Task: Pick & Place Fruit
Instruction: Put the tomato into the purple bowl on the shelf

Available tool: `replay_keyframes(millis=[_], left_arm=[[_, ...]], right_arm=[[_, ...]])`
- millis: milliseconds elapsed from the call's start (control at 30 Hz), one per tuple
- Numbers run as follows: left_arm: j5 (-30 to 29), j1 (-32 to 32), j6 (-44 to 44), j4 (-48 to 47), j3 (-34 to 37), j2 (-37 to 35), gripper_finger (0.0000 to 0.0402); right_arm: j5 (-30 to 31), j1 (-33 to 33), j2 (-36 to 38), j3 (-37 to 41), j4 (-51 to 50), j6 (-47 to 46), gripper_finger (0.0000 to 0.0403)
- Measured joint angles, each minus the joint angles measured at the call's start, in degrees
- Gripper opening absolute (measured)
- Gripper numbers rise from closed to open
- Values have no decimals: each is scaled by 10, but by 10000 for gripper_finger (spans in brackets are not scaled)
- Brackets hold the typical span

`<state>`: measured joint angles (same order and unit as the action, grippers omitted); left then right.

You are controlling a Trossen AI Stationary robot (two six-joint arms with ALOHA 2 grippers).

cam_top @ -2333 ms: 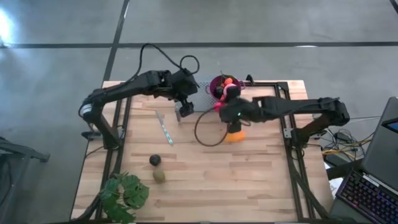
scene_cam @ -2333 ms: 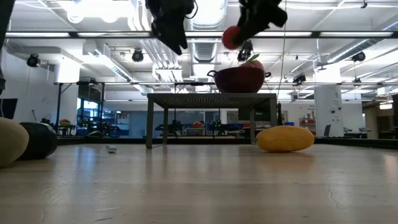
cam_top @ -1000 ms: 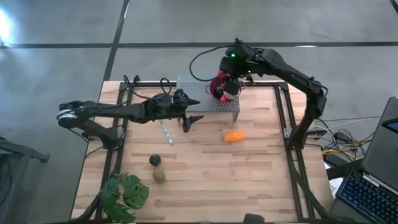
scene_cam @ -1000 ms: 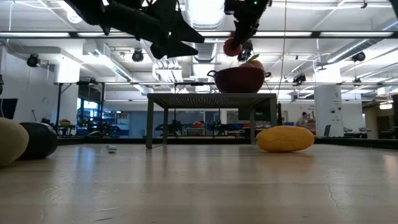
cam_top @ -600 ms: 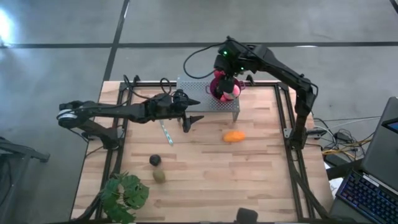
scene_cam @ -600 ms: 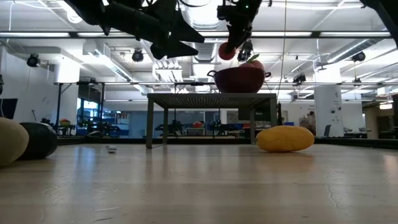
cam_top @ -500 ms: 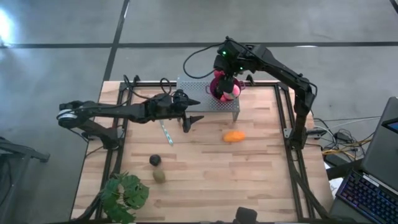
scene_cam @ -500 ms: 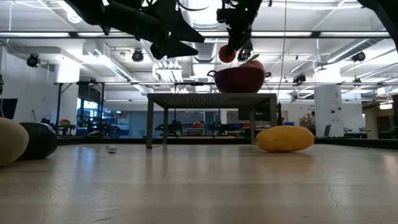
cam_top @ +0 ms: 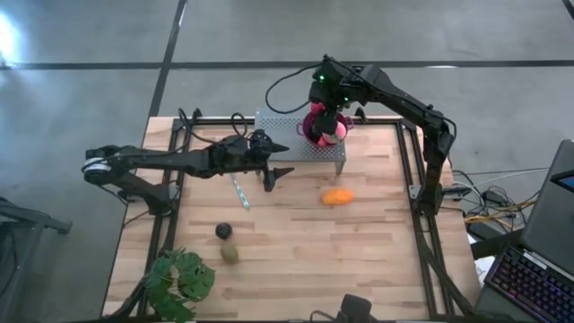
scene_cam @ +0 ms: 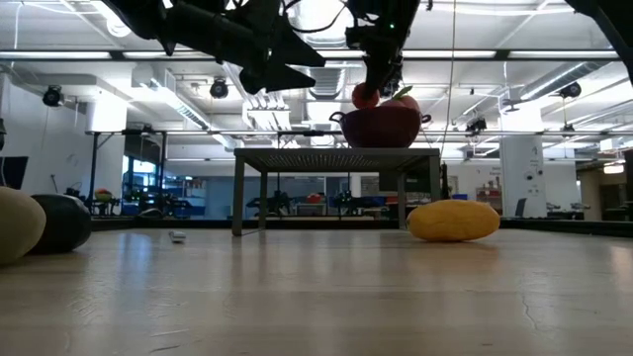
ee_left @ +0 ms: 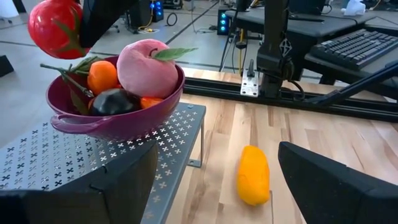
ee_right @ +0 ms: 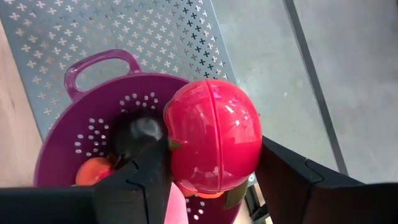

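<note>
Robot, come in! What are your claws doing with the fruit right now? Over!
Right gripper jaws shut on red ball, right over purple bowl. Left gripper jaws open, empty, above the table. Orange piece waits on table. Nothing in the way.

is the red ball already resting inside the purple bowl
No, the red ball is gripped by the right gripper, above the purple bowl.

High view: straight down over the whole table (cam_top: 359,233). Low view: level at tabletop height, facing the room across the boards. Left wrist view: looking across at the purple bowl (ee_left: 118,112) on its perforated metal stand (ee_left: 74,162). Right wrist view: close above that bowl (ee_right: 93,118). Bowl common to all four.
</note>
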<state>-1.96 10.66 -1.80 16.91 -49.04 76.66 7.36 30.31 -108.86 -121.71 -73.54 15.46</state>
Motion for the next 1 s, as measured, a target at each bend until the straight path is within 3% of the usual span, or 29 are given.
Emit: replay_keyframes(millis=[333, 1000], left_arm=[[0, 0, -2, 0, 0, 0, 337], [8, -4, -4, 0, 0, 0, 337]], right_arm=[[-31, 5, -19, 4, 2, -5, 190], [-29, 16, -63, 5, -24, -3, 203]])
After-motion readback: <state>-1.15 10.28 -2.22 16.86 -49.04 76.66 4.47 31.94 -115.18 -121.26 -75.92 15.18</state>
